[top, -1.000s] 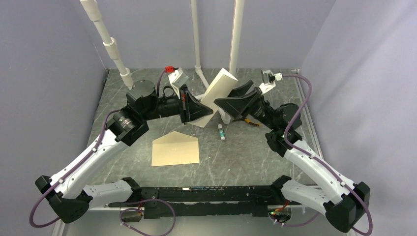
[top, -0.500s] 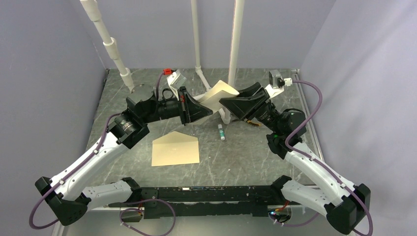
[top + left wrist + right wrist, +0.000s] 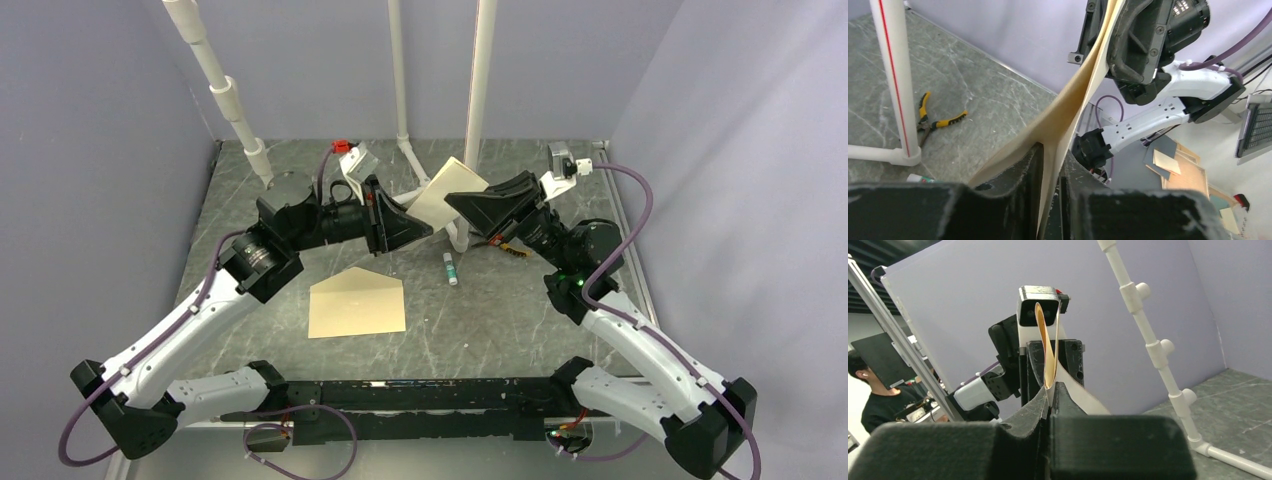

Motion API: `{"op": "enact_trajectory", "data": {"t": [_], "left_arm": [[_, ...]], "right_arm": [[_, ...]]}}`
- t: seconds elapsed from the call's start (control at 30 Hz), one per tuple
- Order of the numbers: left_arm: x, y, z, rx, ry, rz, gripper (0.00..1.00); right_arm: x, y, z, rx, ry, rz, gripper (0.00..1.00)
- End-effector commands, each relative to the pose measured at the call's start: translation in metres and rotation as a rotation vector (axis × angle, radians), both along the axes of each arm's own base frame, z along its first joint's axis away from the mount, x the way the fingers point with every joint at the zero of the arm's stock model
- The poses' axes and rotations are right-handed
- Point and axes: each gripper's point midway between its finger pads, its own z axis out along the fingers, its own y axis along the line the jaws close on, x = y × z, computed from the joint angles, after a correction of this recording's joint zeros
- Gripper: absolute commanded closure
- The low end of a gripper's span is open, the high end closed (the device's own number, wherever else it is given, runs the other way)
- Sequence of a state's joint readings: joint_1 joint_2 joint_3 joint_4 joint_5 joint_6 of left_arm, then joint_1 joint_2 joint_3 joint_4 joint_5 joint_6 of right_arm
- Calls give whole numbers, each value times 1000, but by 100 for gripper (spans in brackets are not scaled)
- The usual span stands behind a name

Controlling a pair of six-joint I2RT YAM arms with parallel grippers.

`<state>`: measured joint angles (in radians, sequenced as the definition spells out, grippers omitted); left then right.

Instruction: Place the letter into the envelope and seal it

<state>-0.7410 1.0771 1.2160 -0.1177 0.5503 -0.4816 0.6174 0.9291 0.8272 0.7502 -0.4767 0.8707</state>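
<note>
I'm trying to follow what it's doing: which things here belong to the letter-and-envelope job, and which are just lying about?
For the job: letter, gripped by the right pincer, its other edge in the left pincer; envelope, flat on the table.
Lying about: glue stick (may help sealing), yellow-handled pliers, white pipes.

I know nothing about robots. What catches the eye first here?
A folded cream letter hangs in mid-air at the back of the table, between the left gripper and the right gripper, which is pinched shut on it. Nearer the arm bases, a tan envelope lies flat on the table, with a small glue stick to its right.
</note>
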Motion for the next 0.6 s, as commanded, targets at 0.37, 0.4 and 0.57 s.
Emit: {"op": "enact_trajectory", "data": {"t": [0.37,0.4,0.57], "left_arm": [[-2,49,24,119,-183,181,20],[-3,48,25,118,-183,167,18],[-6,37,25,134,-184,95,10]], "right_arm": [[-16,-4,24,-159,-176,-50,100],[-22,-1,26,-180,-203,-18,100],[-46,8,19,-265,-294,124,100]]}}
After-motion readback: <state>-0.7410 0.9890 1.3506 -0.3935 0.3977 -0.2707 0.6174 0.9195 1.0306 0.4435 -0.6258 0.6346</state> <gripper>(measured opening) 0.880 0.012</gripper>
